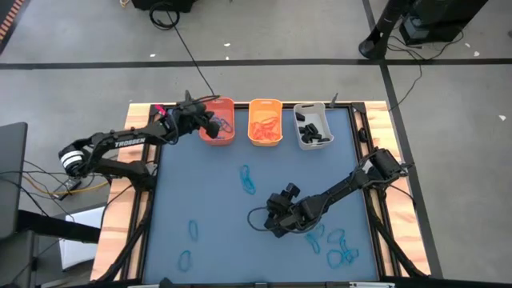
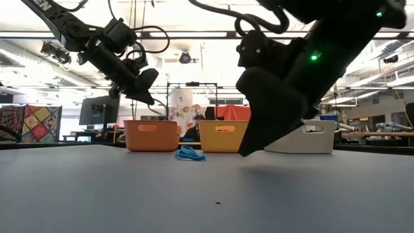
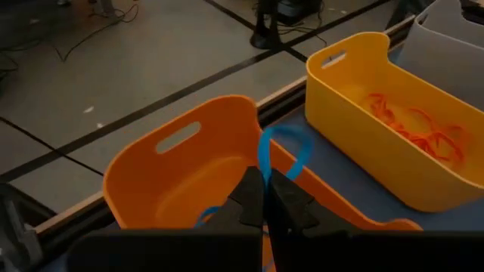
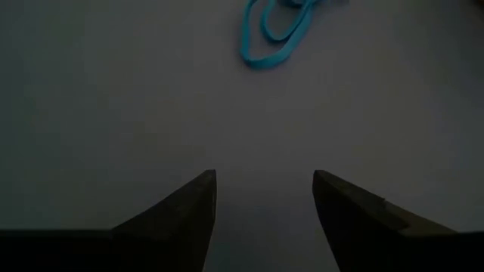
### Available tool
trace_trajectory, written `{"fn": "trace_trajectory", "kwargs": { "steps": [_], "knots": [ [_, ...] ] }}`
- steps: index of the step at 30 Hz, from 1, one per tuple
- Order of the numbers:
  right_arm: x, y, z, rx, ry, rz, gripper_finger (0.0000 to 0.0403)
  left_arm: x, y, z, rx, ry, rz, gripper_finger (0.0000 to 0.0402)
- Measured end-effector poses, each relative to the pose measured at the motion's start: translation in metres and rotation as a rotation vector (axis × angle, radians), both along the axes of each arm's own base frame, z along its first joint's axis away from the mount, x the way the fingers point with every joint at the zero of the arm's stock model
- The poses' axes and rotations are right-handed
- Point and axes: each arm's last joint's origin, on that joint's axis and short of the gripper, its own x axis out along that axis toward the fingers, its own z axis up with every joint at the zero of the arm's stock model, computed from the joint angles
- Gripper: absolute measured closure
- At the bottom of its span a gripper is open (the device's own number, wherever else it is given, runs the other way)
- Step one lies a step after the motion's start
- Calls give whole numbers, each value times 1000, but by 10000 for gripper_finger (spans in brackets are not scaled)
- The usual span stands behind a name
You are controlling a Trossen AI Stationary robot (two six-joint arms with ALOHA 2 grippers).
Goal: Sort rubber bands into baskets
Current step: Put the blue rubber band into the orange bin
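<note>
Three baskets stand in a row at the table's far edge: orange, yellow-orange with orange bands inside, and grey-white with black bands. My left gripper hovers over the orange basket, shut on a blue rubber band. My right gripper is open and low over the mat near its middle, with nothing between its fingers. A few blue bands lie flat on the mat just ahead of it. My left gripper pinches the blue rubber band between its two fingertips, at the loop's near end. The fingers slant down from the table's left side. The rest of the loop stands out beyond the fingertips, lifted clear above the orange basket's inside.
More blue bands lie on the blue mat: a small heap at the middle, single loops at the near left, and a cluster at the near right. Wooden table edges frame the mat.
</note>
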Motion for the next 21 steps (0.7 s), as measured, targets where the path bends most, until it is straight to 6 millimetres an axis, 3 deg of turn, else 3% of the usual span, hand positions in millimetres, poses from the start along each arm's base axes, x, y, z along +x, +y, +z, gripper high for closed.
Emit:
{"fn": "trace_trajectory", "kwargs": {
  "steps": [4,13,21],
  "knots": [
    [2,-4,0,-3,2,-9,171,-3,4,0,1,1,24,368],
    [2,-5,0,-1,3,-10,172,-2,10,-14,-39,53,40,258],
    [2,-5,0,-8,4,-6,172,2,12,-12,1,34,3,237]
  ]
}}
